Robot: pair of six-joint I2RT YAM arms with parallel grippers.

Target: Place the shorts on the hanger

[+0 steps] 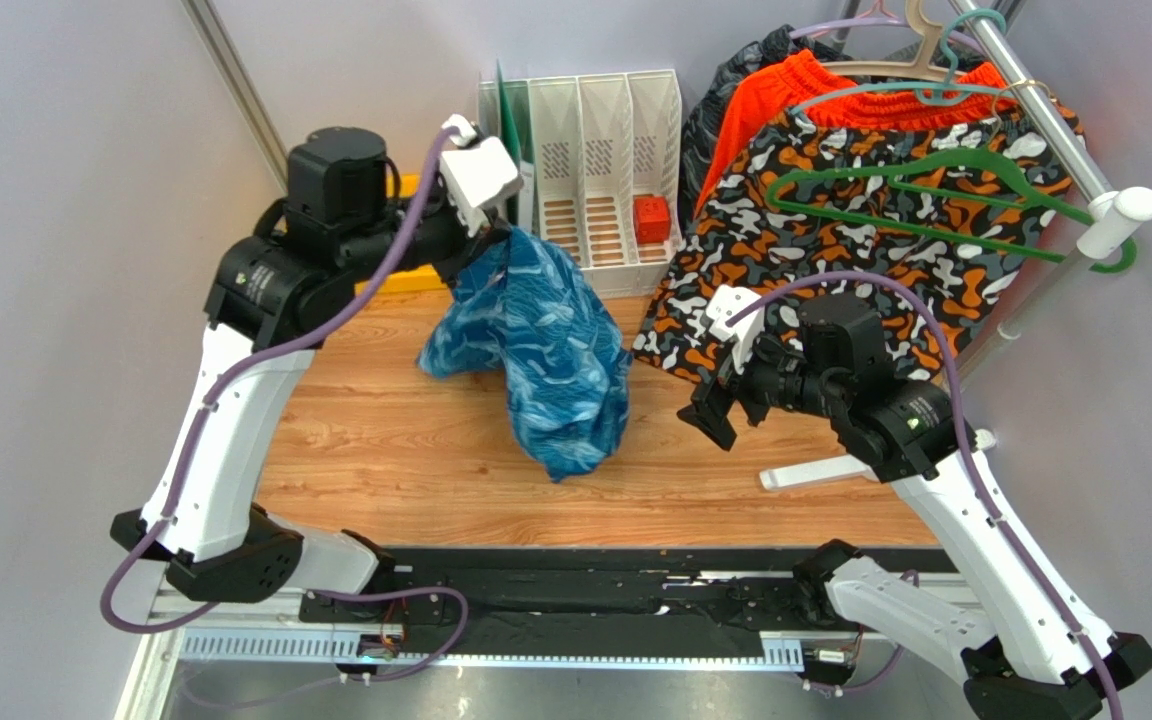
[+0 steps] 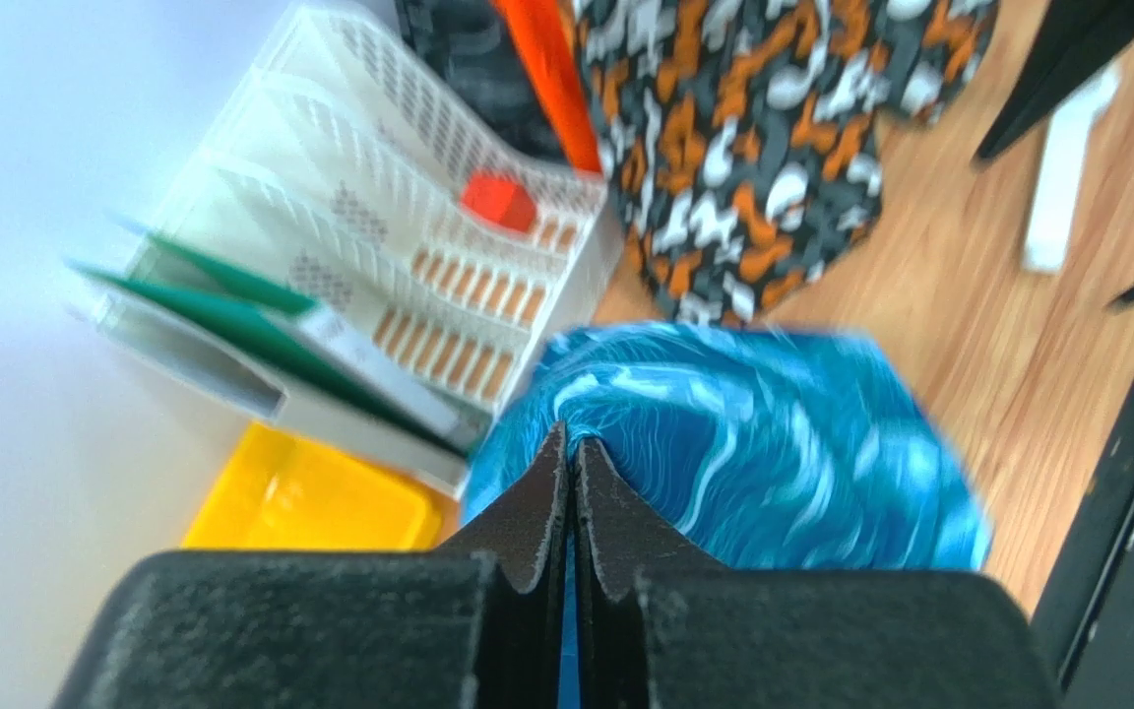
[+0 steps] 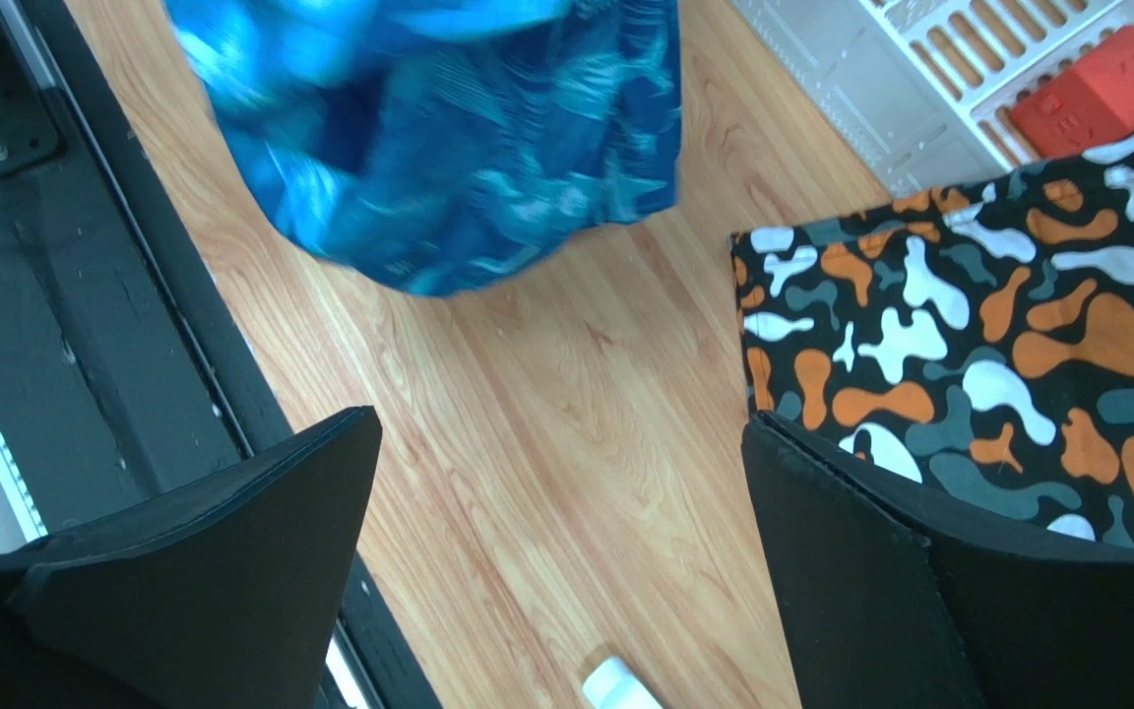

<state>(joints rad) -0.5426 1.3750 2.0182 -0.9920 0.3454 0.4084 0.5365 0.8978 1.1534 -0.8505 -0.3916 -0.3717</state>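
Two arms work over one wooden table [image 1: 387,450]. The largest task item, the blue leaf-print shorts [image 1: 545,353], hangs bunched from the left gripper [image 1: 492,240] at the back left of the table; whether the lower folds touch the wood cannot be told. The garment is judged light, limp and prone to sag and swing. A hold along the waistband edge would suit threading better than a single bunch of cloth. The dark green hanger [image 1: 988,162] sits well apart at the back right, hanging from the rail in front of the camouflage shorts [image 1: 838,255]. On the left gripper, the wrist view shows the fingers [image 2: 529,502] pressed together with blue fabric pinched between them. The right gripper [image 1: 710,417] has its fingers [image 3: 233,547] spread wide and holds nothing, hovering over bare wood between the two pairs of shorts.
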